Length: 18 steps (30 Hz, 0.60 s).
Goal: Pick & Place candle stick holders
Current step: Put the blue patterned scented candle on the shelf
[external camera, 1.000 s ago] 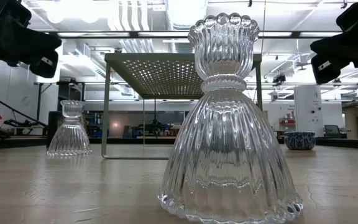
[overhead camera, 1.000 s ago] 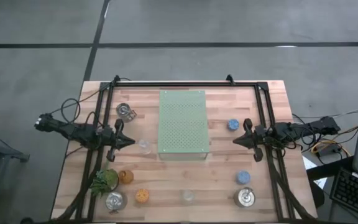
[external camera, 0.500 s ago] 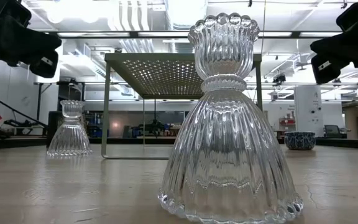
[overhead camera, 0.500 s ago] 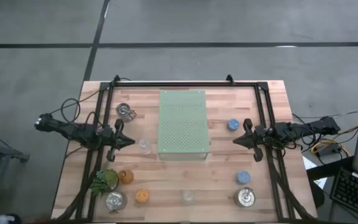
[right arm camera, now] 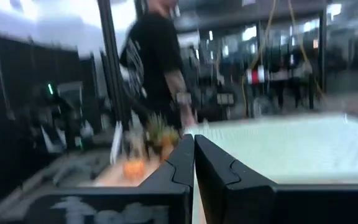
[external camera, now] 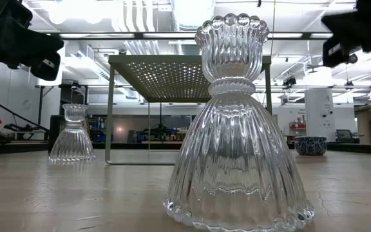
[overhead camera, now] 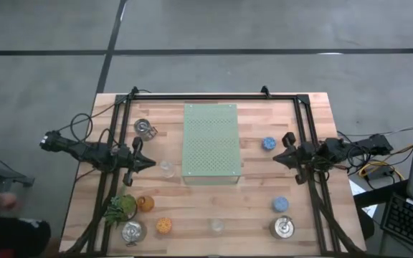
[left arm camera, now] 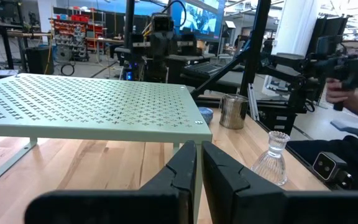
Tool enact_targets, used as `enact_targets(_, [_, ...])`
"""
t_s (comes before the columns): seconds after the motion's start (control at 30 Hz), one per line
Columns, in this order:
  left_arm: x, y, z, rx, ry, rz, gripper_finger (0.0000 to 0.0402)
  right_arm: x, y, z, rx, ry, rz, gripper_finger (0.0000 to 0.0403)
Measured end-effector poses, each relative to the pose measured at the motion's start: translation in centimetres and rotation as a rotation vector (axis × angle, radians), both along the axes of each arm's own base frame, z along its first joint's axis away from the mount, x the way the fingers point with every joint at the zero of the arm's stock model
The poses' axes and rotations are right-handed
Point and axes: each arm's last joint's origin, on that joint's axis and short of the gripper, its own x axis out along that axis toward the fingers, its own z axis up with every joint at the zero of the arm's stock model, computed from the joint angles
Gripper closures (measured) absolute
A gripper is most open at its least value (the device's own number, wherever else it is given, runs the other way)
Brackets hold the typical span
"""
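Note:
Nine holders stand on the wooden table [overhead camera: 314,107], each on its base. One silver holder [overhead camera: 144,128] is at the far left, and one [overhead camera: 132,231] is at the near left by the amber [overhead camera: 145,203] and orange [overhead camera: 163,226] holders. The third silver holder [overhead camera: 282,228] and two blue holders [overhead camera: 280,205] [overhead camera: 268,143] are on the right. One clear glass holder [overhead camera: 166,168] stands just beyond my left gripper [overhead camera: 150,163], which is shut and empty. The other clear glass holder [overhead camera: 216,226] [external camera: 237,129] is at the near edge. My right gripper [overhead camera: 277,158] is shut and empty, raised above the table near the far blue holder.
The pale green perforated board [overhead camera: 211,144] stands on legs in the middle of the table between the two arms. A leafy green sprig [overhead camera: 120,208] lies by the amber holder. A black frame [overhead camera: 214,96] runs around the table. A person [right arm camera: 157,62] stands beyond the table's left side.
My right gripper has gone up, still shut and empty. My left arm and all holders have kept still.

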Motion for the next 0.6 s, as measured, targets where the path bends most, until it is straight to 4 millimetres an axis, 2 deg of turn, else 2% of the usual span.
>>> enact_targets(0.13, [0.0,0.0,0.0,0.000,0.000,0.000,0.0374,-0.3,-0.1,1.1,0.213,-0.088,0.049,0.0394])
enact_targets(0.2, [0.0,0.0,0.0,0.000,0.000,0.000,0.0374,-0.2,-0.1,1.1,0.233,-0.084,0.049,0.0394])
enact_targets(0.37, [0.0,0.0,0.0,0.000,0.000,0.000,0.0374,0.6,-0.1,-0.3,0.335,0.074,-0.014,0.0394])
enact_targets(0.47, [0.0,0.0,0.0,0.000,0.000,0.000,0.0374,1.3,0.0,-0.9,0.275,0.140,-0.061,0.0394])
enact_targets(0.6, [0.0,0.0,0.0,0.000,0.000,0.000,0.0374,2.2,-0.2,-1.9,0.330,0.301,-0.195,0.0394])
